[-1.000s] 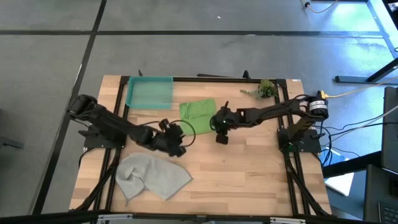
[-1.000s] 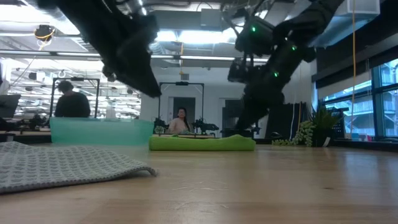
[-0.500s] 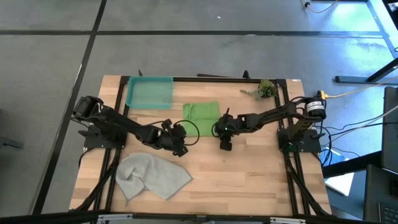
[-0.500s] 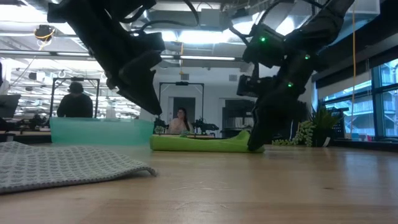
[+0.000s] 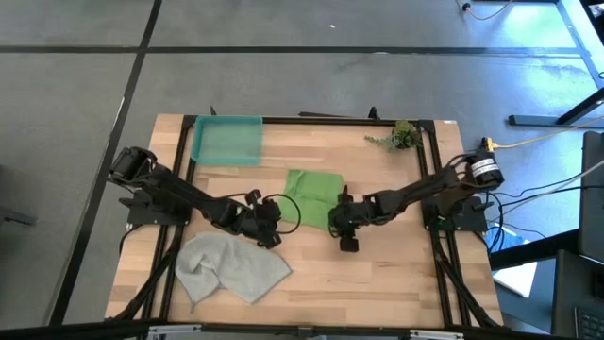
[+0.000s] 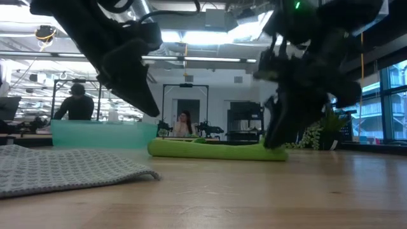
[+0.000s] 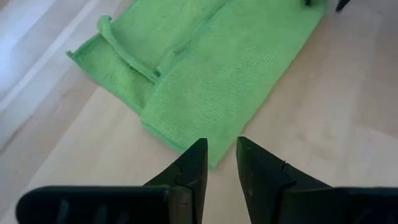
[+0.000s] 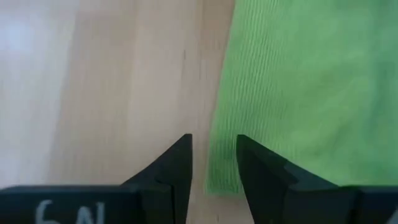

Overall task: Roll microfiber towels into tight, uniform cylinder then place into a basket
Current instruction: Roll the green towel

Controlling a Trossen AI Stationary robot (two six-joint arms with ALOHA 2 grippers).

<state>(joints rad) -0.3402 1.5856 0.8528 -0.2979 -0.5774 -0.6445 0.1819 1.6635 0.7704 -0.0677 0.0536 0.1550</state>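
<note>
**Ana:** High view first: the lime green towel (image 5: 314,186) has slid toward six o'clock from where it lay a second ago. It was up beside the basket (image 5: 226,141); now it lies at the table's centre, well clear of it.

**Ben:** And it's the right gripper (image 5: 343,227) doing the dragging. That arm was stretched long a second ago; now it's still stretched out from its base at three o'clock, wrist low, fingers pointing down at the towel's six o'clock corner.

**Ana:** Right wrist view backs you up: fingers a little apart, and the green towel's edge (image 8: 292,93) runs down between them. I'd call them open around that edge, though the contact itself is hidden.

**Ben:** Left gripper (image 5: 265,221)?

**Ana:** Just off the towel's nine o'clock side, arm reaching in from the left base. Its wrist view shows the two fingers (image 7: 194,165) with a narrow gap, holding nothing, the green towel (image 7: 211,74) lying folded just ahead.

**Ben:** What does it mean for the task?

**Ana:** My read: they've pulled it into open space to roll it. No cylinder yet, it lies flat on the low view (image 6: 213,149).

**Ben:** The grey towel (image 5: 231,267) sits rumpled at seven o'clock, untouched. The basket holds nothing I can see.
</note>
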